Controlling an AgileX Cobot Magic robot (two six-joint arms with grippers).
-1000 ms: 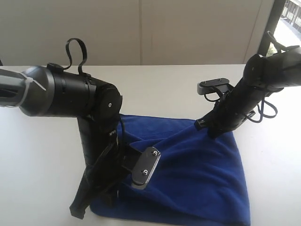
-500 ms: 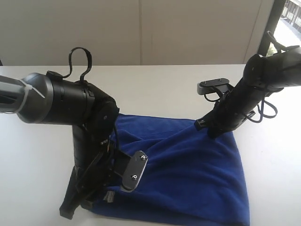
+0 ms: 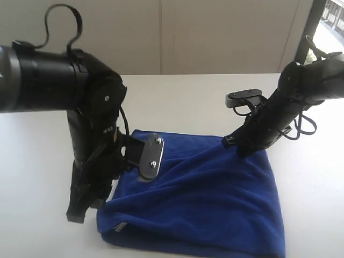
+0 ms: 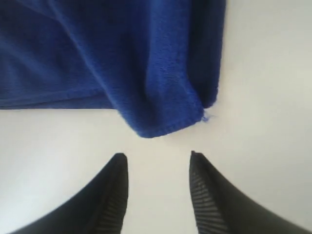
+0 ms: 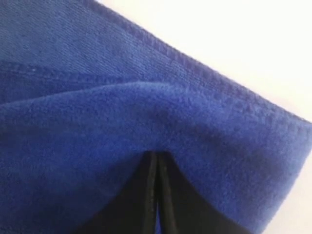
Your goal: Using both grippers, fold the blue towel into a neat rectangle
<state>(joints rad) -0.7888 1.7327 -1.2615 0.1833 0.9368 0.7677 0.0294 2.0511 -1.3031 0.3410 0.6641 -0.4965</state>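
Left gripper (image 4: 156, 158) has let go and backed up off the cloth since the earlier shot. It was down at the near-left corner, and now it hangs over bare table with its 2 fingers spread and nothing between them. That corner of the blue towel (image 3: 215, 199) lies flat just past the fingertips, loose thread end (image 4: 205, 117) and all.

In the exterior view the towel sits on the near half of the table, around 5 o'clock from the middle. It looks doubled over, with a diagonal ridge running up to its 1 o'clock corner. That's where the right gripper (image 3: 242, 150) is, clenched tight on the cloth, and the wrist view shows the fleece smooth beneath its closed fingers (image 5: 148, 195). The left gripper is at roughly 9 o'clock of the towel, just beside it and not touching.

My take is the left side is placed and the right corner is what's left to set down. I'd keep the left one clear so it doesn't snag the fuzz, then have the right lower its corner square onto the edge under it before releasing. Otherwise that ridge stays and the rectangle comes out skewed.

It's all on a plain white table (image 3: 188, 97), with a beige panelled wall (image 3: 215, 32) behind at 12 and a bright window (image 3: 330, 21) at about 2 o'clock.
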